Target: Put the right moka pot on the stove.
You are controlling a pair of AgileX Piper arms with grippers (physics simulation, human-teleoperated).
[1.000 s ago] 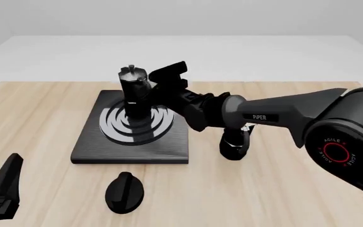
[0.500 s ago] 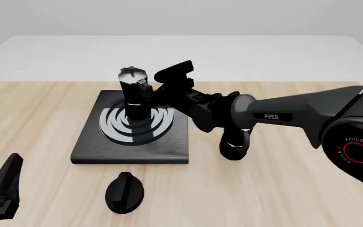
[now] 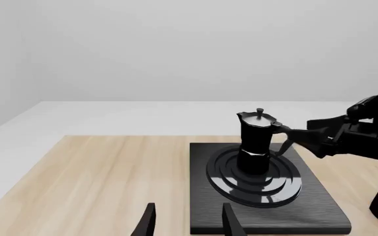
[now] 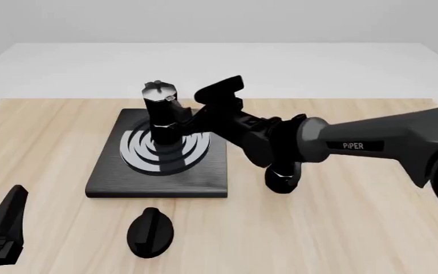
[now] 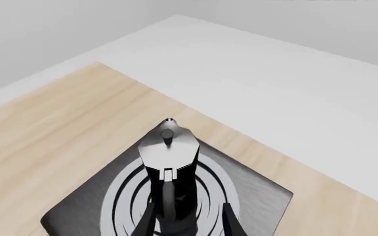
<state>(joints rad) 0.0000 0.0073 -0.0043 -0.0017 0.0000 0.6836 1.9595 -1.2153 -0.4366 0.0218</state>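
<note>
While upright – pot (image 4: 162, 114) mid-stove (image 4: 105, 177), edges clear.

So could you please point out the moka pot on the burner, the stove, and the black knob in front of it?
moka pot (image 4: 162, 114): front view, on its black waisted body.
stove (image 4: 203, 177): front view, on the bare slab near its front right corner.
black knob (image 4: 150, 231): front view, on its oval top.
</note>
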